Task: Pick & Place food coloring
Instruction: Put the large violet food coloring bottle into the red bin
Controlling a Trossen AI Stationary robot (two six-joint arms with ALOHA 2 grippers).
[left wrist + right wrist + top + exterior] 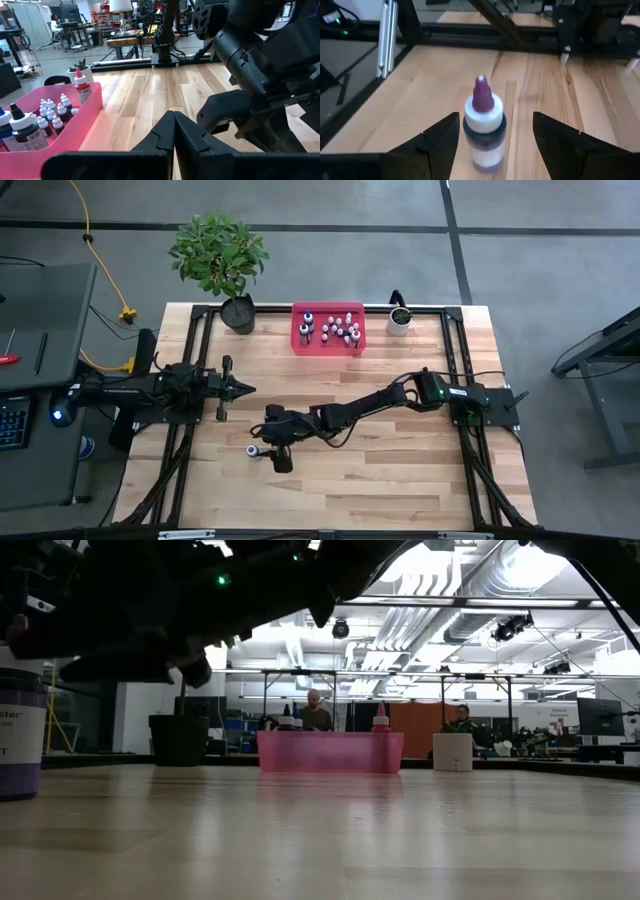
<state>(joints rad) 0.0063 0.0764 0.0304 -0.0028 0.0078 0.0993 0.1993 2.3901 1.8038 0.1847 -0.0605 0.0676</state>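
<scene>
Your right gripper (495, 137) hangs low over the pale wooden table (400, 480) at about seven o'clock from the table's centre in the overhead view, its two dark fingers spread wide on either side of a small purple-bodied dropper bottle with a white collar and purple tip (484, 131). The bottle stands upright between the fingers, touching neither as far as the wrist view shows, so nothing is pinched yet.

The rest of the food coloring, a cluster of tiny whitish bottles with a few larger dark-capped and red ones (335, 328), sits in the translucent pink plastic bin (299, 345) at twelve o'clock, against the far edge, between the leafy plant in a black pot (222, 260) and a small white plant pot (398, 321).

Your left gripper (243, 390) waits at nine o'clock with its fingers pressed together, holding nothing.

By my reading, you are in the pick step, lined up but not closed. The next move calls for closing squarely on the bottle's body rather than its narrow tip, then lifting straight up; an off-centre squeeze could tip it.
</scene>
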